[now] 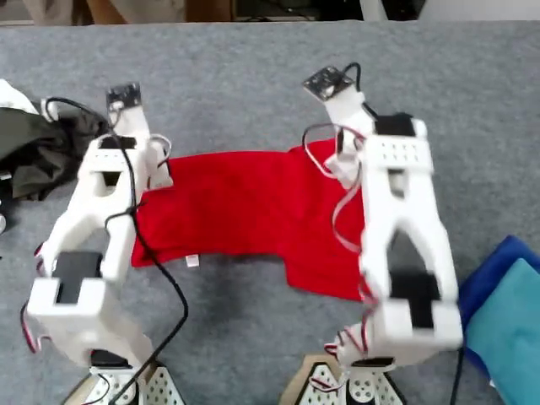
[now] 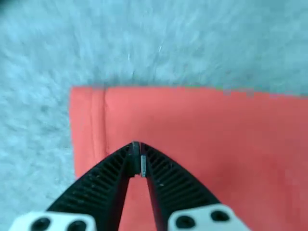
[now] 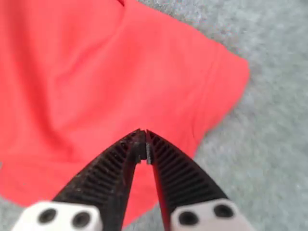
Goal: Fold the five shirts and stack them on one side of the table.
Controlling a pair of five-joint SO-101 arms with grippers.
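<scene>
The red shirt (image 1: pixel 245 211) lies flat in the middle of the gray worktop (image 1: pixel 253 84). The left pincer (image 2: pixel 136 161) has its tips together, low over the shirt's 9 o'clock edge, by the hem. The right pincer (image 3: pixel 143 147) has its tips together too, over the shirt's 2 o'clock corner, by a sleeve. Dark clothes (image 1: pixel 29 152) sit at 9 o'clock. Blue shirts (image 1: pixel 506 312) lie at 4 o'clock.

Bright, even light with faint, soft shadows
</scene>
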